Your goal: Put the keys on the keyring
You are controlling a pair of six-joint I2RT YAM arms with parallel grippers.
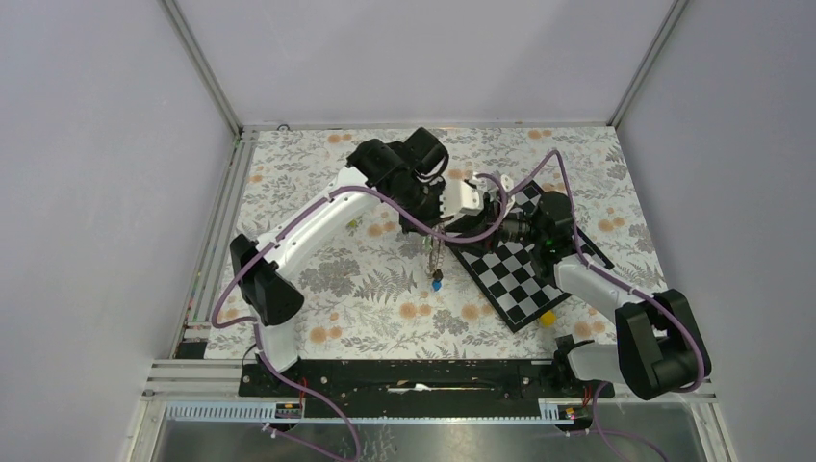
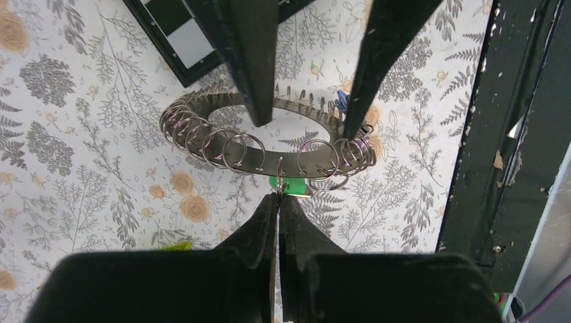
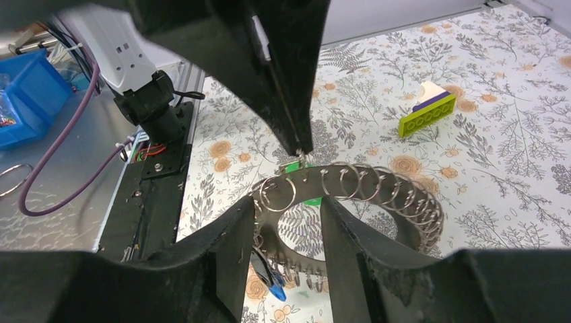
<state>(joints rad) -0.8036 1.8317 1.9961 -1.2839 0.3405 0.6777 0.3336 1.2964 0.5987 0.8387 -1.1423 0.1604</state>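
Above floral table [image 2: 81, 168], left pincer [image 2: 277, 202] pinches keyring [image 2: 202, 134].

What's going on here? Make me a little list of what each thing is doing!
Left fingers: shut on the keyring, holding it up
Right fingers: open, close beside the keyring
Green key: at the keyring, by the left fingers
Blue key: hanging from the keyring
Yellow-green brick: lying on the table

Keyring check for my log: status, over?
Left gripper shut on keyring edge. Right gripper open, straddling the band. Green key beside left grip. Nothing blocking.
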